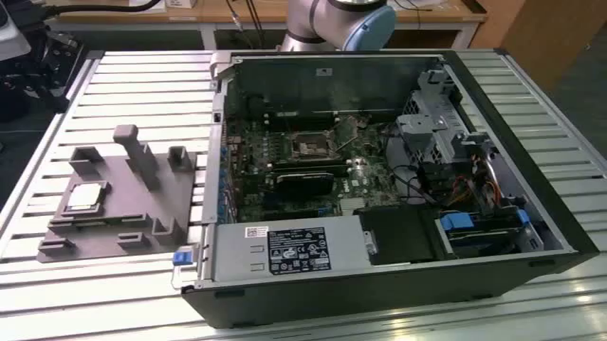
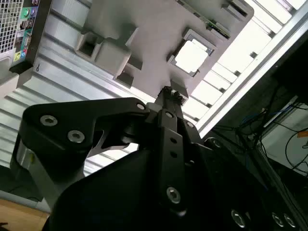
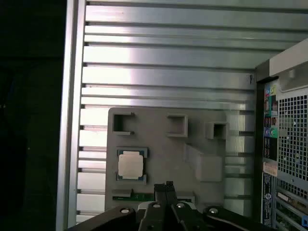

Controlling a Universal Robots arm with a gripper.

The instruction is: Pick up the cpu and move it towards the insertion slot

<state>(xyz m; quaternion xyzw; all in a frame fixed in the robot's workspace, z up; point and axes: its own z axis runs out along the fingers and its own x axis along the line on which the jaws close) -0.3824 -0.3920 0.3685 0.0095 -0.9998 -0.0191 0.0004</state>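
The cpu (image 1: 85, 197) is a small silvery square with a pale rim. It lies flat in a recess of the grey plastic fixture (image 1: 128, 220) at the exterior view's left. Both wrist views look down on the cpu (image 2: 191, 55) (image 3: 131, 164) from well above. My gripper (image 2: 167, 92) (image 3: 163, 186) hangs over the fixture a short way beside the cpu, its black fingers pressed together with nothing between them. The insertion slot (image 1: 311, 144) is a dark square socket with a silver frame on the motherboard inside the open computer case.
The open computer case (image 1: 379, 185) lies on the slatted aluminium table (image 1: 142, 85), with cables, a drive cage and a power supply (image 1: 284, 249) inside. Upright grey posts (image 1: 142, 156) rise from the fixture. The arm's base (image 1: 332, 21) stands behind the case.
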